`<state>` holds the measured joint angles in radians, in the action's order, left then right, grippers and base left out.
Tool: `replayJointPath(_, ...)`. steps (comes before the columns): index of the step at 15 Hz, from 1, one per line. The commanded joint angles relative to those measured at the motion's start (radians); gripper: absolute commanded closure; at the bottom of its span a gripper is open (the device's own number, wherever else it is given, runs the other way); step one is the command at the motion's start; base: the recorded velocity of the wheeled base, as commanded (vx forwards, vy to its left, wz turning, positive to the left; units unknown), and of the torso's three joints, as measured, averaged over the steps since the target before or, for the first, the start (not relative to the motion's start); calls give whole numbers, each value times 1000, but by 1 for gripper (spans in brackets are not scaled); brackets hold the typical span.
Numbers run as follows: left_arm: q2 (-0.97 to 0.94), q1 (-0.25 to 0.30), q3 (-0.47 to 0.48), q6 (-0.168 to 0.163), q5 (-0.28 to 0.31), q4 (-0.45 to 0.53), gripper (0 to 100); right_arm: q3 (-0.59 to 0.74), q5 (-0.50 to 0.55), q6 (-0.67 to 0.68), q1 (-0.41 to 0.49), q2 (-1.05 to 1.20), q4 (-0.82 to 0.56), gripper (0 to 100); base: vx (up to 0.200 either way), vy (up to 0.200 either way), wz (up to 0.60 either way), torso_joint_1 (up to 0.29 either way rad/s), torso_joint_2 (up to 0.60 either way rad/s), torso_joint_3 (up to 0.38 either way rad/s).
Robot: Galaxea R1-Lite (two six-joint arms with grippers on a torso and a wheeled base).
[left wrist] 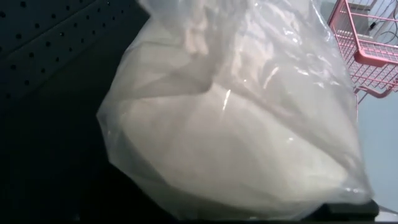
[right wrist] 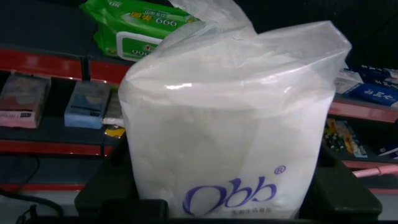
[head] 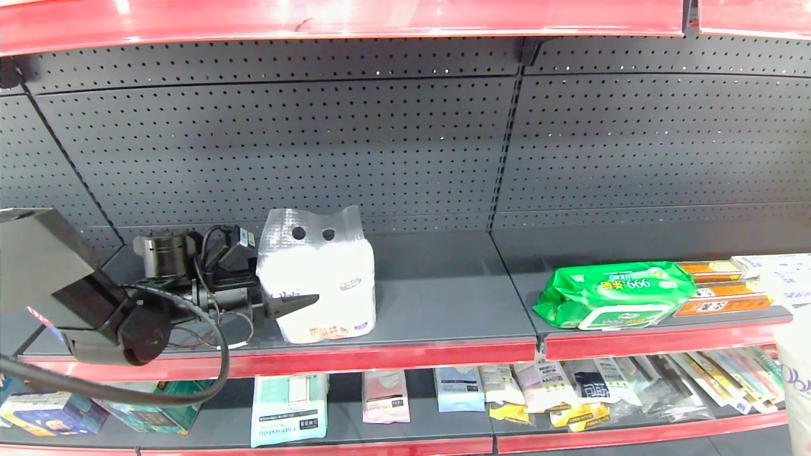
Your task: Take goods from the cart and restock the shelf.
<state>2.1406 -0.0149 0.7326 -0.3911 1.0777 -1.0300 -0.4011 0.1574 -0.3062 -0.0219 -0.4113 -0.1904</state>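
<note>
A white tissue pack (head: 329, 285) in clear plastic stands upright on the grey shelf (head: 443, 304), left of centre. My left gripper (head: 303, 292) reaches in from the left and is shut on it, one dark finger (head: 291, 304) lying across its front face. The same tissue pack (left wrist: 249, 130) sits close up in the left wrist view. A second tissue pack (right wrist: 230, 137) with blue lettering sits between the two dark fingers of my right gripper (right wrist: 227, 196), held in front of the shelves. This second pack (head: 796, 380) shows at the head view's lower right edge.
A green wipes pack (head: 611, 294) and orange boxes (head: 722, 288) lie on the right shelf section. Bare shelf runs between the tissue pack and the wipes. Small packets (head: 545, 386) fill the lower shelf. A pink cart (left wrist: 370, 46) shows beyond the tissue pack in the left wrist view.
</note>
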Motion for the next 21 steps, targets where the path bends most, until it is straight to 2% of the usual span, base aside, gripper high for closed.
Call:
replayJointPath(1,5,0,-19,1,1,-2,100,1,1,-1,0,-1,-1,100,0,0,0,0,0,0)
replayJointPath(12,1,-2,-39,6,64,-9,100,-2,1,-1,-1,-11,0,100,0,0,0,0,0,0)
replayJointPath(21,4,10,-45,0,65,-28,100,-10,1,-1,-1,-29,3,100,0,0,0,0,0,0)
